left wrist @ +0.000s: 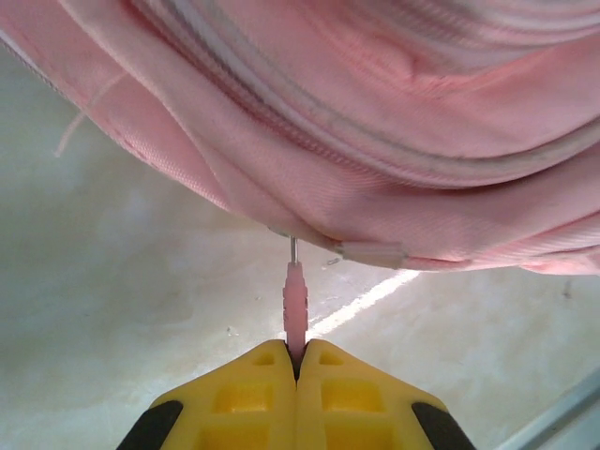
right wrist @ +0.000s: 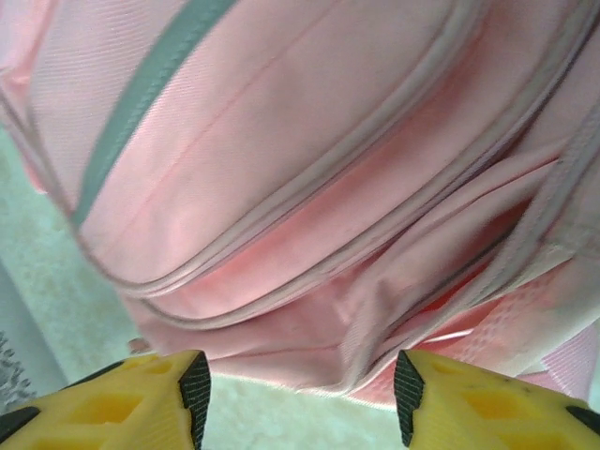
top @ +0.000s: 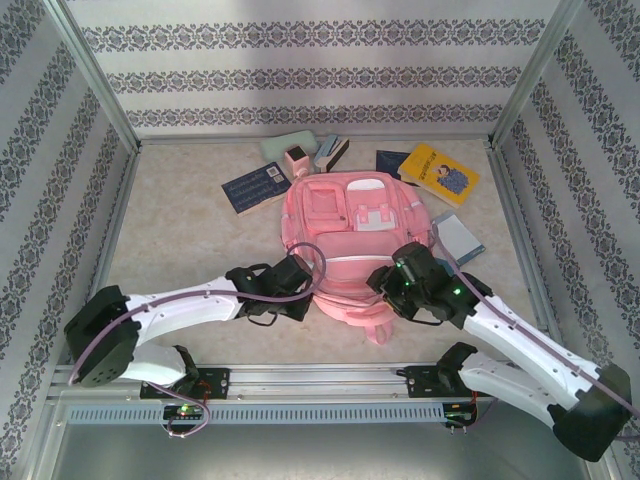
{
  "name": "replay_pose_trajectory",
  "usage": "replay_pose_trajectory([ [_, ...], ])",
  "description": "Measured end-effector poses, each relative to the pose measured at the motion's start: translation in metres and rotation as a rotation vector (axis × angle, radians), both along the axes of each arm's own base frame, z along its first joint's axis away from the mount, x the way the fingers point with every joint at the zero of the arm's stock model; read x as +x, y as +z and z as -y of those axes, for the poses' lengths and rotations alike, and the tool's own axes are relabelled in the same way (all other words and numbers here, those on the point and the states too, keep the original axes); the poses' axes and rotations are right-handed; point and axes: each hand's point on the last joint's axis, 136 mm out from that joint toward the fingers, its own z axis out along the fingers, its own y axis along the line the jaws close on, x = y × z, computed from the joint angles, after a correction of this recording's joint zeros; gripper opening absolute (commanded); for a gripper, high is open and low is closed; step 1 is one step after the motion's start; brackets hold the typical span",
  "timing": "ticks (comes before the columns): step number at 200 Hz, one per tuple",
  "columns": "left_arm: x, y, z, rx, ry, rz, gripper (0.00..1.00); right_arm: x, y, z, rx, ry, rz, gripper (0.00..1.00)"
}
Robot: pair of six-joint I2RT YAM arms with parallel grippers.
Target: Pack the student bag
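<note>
The large pink fabric backpack point(top: 350, 235) lies flat at the middle of the pale table point(top: 180, 240), its slim pink zipper pull point(left wrist: 295, 298) pinched in the closed left gripper point(left wrist: 298, 356), while the right gripper point(right wrist: 300, 394) gapes empty beside the seam, apparently bracing nothing: pulling may drag the backpack or slip the tab.

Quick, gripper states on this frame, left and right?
Left gripper: shut on the pink zipper pull of the student bag.
Right gripper: open, holding nothing, jaws facing the student bag.

Books point(top: 438, 173) crowd behind the student bag point(top: 350, 230); bare table point(top: 180, 240) lies to its left, seemingly passable.
</note>
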Motion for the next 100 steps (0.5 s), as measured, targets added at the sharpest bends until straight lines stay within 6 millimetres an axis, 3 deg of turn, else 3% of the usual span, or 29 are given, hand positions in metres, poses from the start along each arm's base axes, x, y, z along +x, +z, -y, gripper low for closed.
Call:
replay_pose_trajectory([
  [26,-0.003,0.012,0.004,-0.039,-0.023,0.014,0.0,-0.006,0.012,-0.014,0.016,0.085,0.027,0.64],
  [43,-0.004,0.017,0.005,-0.058,-0.032,0.023,0.0,0.002,0.02,-0.027,-0.014,0.208,0.095,0.62],
  [69,-0.003,0.022,0.007,-0.083,-0.033,0.039,0.0,0.018,0.033,-0.045,-0.084,0.458,0.303,0.57],
  [100,-0.006,0.016,0.005,-0.086,-0.035,0.037,0.0,0.022,0.049,-0.064,-0.163,0.772,0.589,0.56],
])
